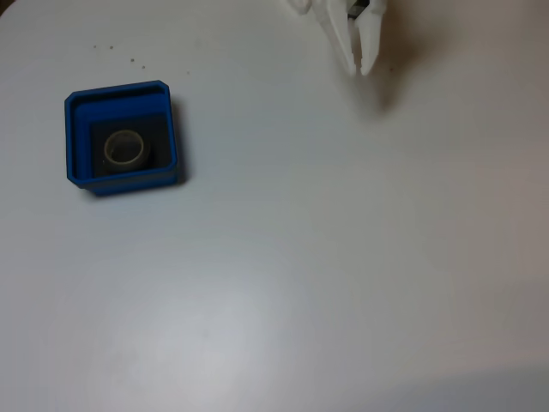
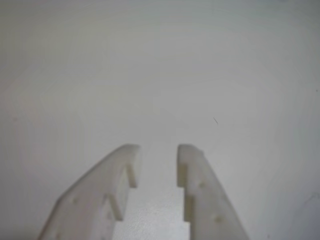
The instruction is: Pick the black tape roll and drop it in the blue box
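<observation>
Black tape roll (image 1: 125,149) lies flat inside the blue box (image 1: 75,137), on the box's dark floor, pale inner core facing up toward the fixed cam. Its black outer band blends w/ the floor, so the core ring is what reads clearly. Roll sits approx centred on the floor, w/ dark floor showing around it; can't tell if it touches any wall.

Blue box is at the left of the fixed view, upper-left quadrant, resting on the white table (image 1: 309,275). Square, thick stepped rim, slightly rotated vs the frame edges. A few tiny dark specks (image 1: 132,60) dot the table just above the box, near the top edge.

Moving right: mid-table is bare white surface w/ a soft grey shade toward the bottom right corner.

Just right of centre, top of the fixed view: the white gripper (image 1: 364,69) comes in from the top edge, fingertips pointing down, well apart from the box. It casts a faint shadow on the table just right of and below the tips.

Wrist view: gripper (image 2: 159,152) enters from the bottom edge, two white fingers (image 2: 115,175) w/ a clear gap between the tips, jaws parted, nothing held between them. Beyond the tips is plain white table (image 2: 160,65), w/ one tiny dark fleck (image 2: 215,120) to the right.
</observation>
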You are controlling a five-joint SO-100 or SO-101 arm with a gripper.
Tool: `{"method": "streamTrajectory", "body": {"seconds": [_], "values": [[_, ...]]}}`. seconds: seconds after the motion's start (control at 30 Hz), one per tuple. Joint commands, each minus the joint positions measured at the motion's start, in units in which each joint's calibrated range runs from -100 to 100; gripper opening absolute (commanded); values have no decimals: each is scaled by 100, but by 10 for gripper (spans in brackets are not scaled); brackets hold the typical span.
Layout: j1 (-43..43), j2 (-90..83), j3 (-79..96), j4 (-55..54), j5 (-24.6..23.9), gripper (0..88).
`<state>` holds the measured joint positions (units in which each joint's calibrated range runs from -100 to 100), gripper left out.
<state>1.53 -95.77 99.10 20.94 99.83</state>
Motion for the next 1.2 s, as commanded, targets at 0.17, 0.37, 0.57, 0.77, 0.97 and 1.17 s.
{"method": "streamTrajectory", "body": {"seconds": [0.17, 0.37, 0.57, 0.77, 0.97, 1.17], "values": [[8, -315, 90, -97, 17, 9], [18, -315, 81, -89, 17, 9], [27, -315, 90, -64, 17, 9], [27, -315, 90, -64, 17, 9], [27, -315, 90, -64, -456, 9], [27, -306, 90, -64, -667, 9]]}}
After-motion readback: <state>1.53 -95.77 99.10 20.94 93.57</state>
